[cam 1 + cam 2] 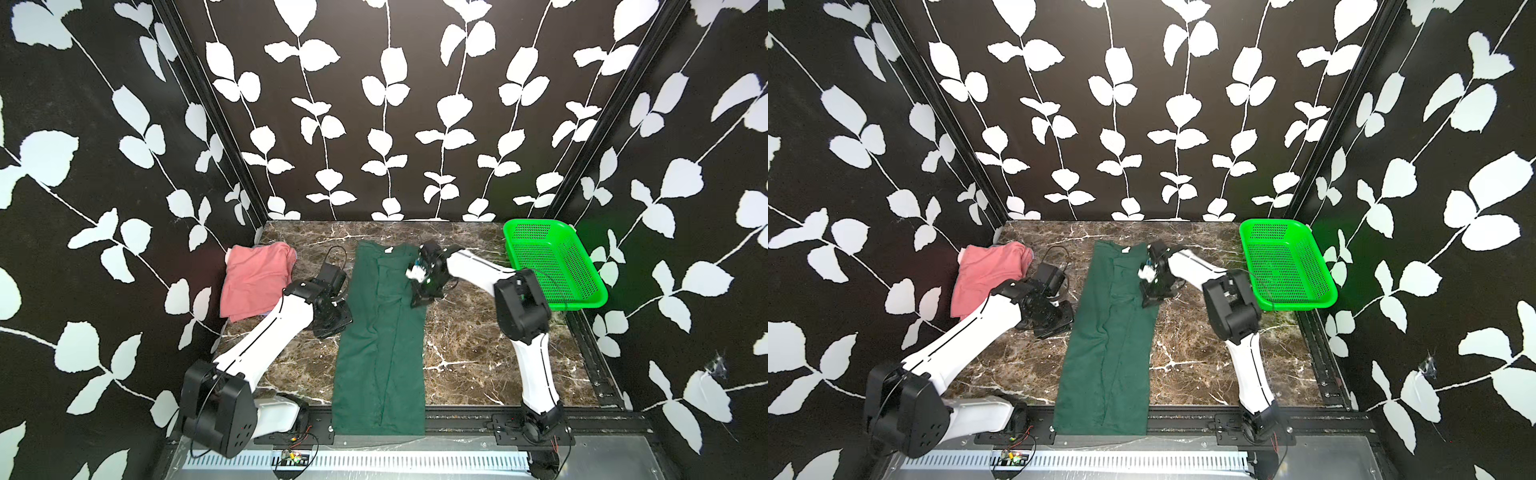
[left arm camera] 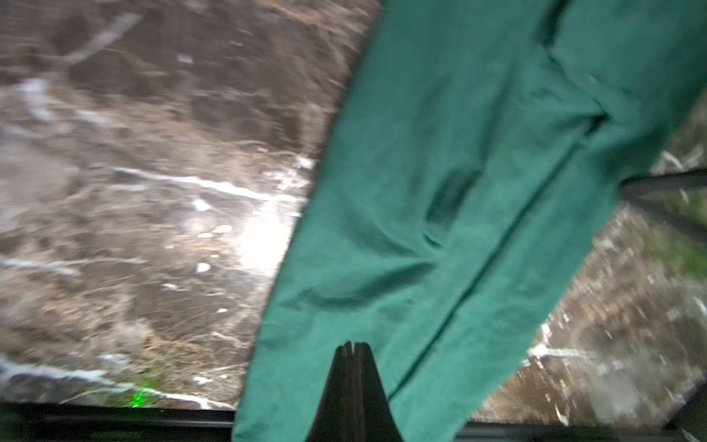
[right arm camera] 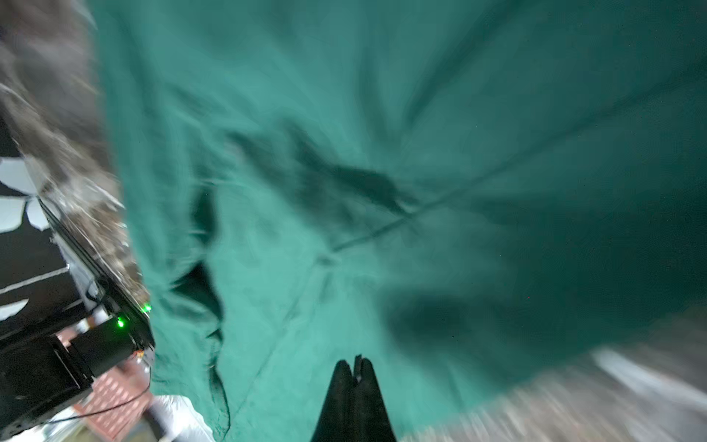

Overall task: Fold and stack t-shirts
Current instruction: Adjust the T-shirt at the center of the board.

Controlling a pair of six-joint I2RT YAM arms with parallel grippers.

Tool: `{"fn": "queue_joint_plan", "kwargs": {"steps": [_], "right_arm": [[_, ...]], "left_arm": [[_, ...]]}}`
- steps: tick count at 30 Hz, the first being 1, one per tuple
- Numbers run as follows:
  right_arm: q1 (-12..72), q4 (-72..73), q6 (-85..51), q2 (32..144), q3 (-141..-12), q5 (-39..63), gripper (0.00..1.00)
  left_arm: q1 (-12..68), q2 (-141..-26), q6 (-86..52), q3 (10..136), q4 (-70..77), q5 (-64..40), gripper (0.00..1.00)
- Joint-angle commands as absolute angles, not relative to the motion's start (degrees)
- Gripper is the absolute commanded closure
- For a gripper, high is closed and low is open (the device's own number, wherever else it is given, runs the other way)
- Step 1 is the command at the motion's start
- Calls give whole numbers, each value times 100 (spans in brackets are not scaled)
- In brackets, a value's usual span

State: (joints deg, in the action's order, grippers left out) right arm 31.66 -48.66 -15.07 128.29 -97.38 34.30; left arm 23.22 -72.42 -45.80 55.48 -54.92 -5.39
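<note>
A dark green t-shirt (image 1: 380, 345) (image 1: 1106, 353) lies folded lengthwise into a long strip down the middle of the table, and its near end hangs over the front edge. A salmon-pink t-shirt (image 1: 255, 278) (image 1: 984, 274) lies folded at the back left. My left gripper (image 1: 338, 322) (image 2: 352, 344) hovers at the strip's left edge, shut and holding nothing. At the strip's right edge near its upper half is my right gripper (image 1: 417, 301) (image 3: 354, 361), shut above the green cloth (image 3: 344, 153). I see no cloth pinched between its fingers.
A bright green perforated basket (image 1: 552, 266) (image 1: 1287, 266) stands at the back right corner. The marble table (image 1: 469, 353) shows bare on both sides of the green strip. A black rail (image 1: 457, 415) runs along the front edge. Patterned walls close in the left, right and back sides.
</note>
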Motion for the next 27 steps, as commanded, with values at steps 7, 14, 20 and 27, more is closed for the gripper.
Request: {"fn": "queue_joint_plan", "kwargs": {"steps": [7, 14, 20, 27], "right_arm": [[3187, -5363, -1152, 13597, -10418, 3063, 100], [2781, -6000, -976, 14393, -11946, 2734, 100], [2210, -6630, -954, 15238, -13799, 2380, 100], [1732, -6634, -993, 15601, -14606, 2468, 100]], "left_arm": [[2294, -7172, -4863, 5666, -5493, -455, 93], [2271, -7597, -4678, 6333, -4917, -1524, 89], [2419, -8349, -4266, 7076, -5106, -2422, 84], [2432, -8096, -4581, 5999, -4217, -2657, 67]]}}
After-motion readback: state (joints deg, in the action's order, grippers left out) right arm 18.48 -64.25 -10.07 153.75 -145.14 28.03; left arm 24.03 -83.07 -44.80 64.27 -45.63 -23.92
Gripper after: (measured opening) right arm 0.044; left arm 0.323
